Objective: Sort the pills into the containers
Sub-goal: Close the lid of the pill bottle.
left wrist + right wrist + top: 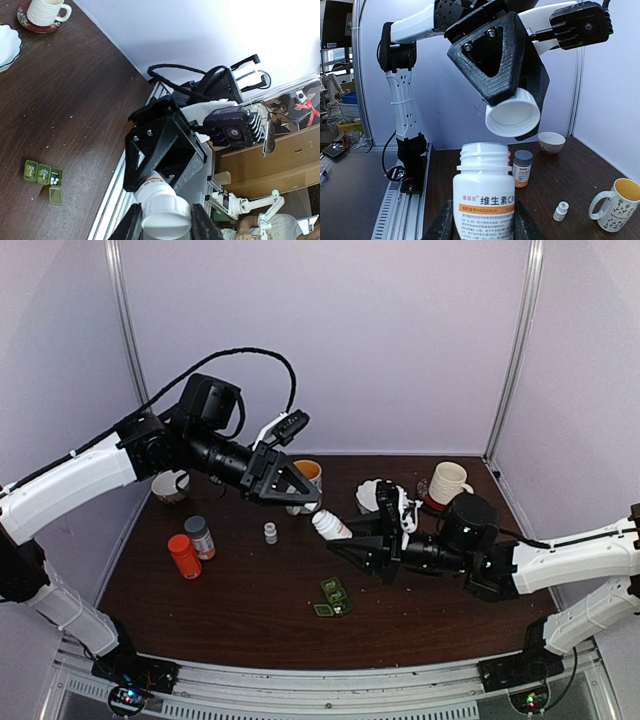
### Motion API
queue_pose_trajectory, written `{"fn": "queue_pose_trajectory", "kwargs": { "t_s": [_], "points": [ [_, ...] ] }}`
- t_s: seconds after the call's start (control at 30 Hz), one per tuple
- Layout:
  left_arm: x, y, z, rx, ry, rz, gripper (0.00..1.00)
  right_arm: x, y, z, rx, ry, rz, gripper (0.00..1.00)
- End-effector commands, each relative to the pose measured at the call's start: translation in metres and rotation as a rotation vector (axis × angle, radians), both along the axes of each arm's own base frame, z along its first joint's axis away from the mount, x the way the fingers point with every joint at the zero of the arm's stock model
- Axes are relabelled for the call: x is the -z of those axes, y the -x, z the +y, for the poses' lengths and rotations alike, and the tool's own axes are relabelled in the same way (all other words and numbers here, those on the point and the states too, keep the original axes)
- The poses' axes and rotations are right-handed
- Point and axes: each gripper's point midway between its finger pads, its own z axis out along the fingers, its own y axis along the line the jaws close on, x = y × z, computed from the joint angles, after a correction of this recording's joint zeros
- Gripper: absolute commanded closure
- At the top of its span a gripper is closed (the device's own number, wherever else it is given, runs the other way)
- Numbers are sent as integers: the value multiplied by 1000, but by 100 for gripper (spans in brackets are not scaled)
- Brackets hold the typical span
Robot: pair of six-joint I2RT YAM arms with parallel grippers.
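Your right tool (pixel 482 225) grips an open white vitamin bottle (pixel 484 195), frame centre — your left tool (pixel 166 227) clamps its white cap (pixel 512 117) just above. Green pill box (pixel 335 596), lower centre.

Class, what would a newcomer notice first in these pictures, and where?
Mid-table, the right gripper holds an open white bottle, and the left gripper holds a white cap just above its mouth. Nearer the front edge lies a green pill box, one lid open, white pills inside.
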Motion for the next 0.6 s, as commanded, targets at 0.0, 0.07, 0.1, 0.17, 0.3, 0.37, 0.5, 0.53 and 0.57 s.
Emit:
{"fn": "queue_pose_trajectory", "kwargs": {
  "t_s": [0.0, 0.07, 0.1, 0.17, 0.3, 0.37, 0.5, 0.53, 0.57],
  "points": [
    [-15, 11, -4, 50, 72, -28, 76, -17, -1, 3, -15, -26, -18, 100],
    [-14, 13, -5, 56, 70, -31, 76, -18, 1, 3, -21, -31, -23, 100],
    [-12, 13, -5, 54, 63, -28, 76, -19, 1, 3, -22, -32, -24, 100],
    [-9, 12, -4, 49, 50, -27, 76, -20, 2, 2, -23, -37, -29, 100],
    [-6, 13, -3, 50, 39, -25, 76, -20, 1, 0, -16, -39, -29, 100],
    [-7, 15, -4, 57, 42, -29, 76, -20, 2, -1, -16, -40, -31, 100],
    [-4, 15, -3, 55, 33, -29, 76, -23, 0, -8, 8, -62, -42, 100],
    [-4, 15, -3, 54, 31, -28, 76, -24, 0, -9, 12, -65, -44, 100],
    [-2, 15, -3, 54, 29, -27, 76, -23, 0, -9, 11, -60, -43, 100]
  ]
}}
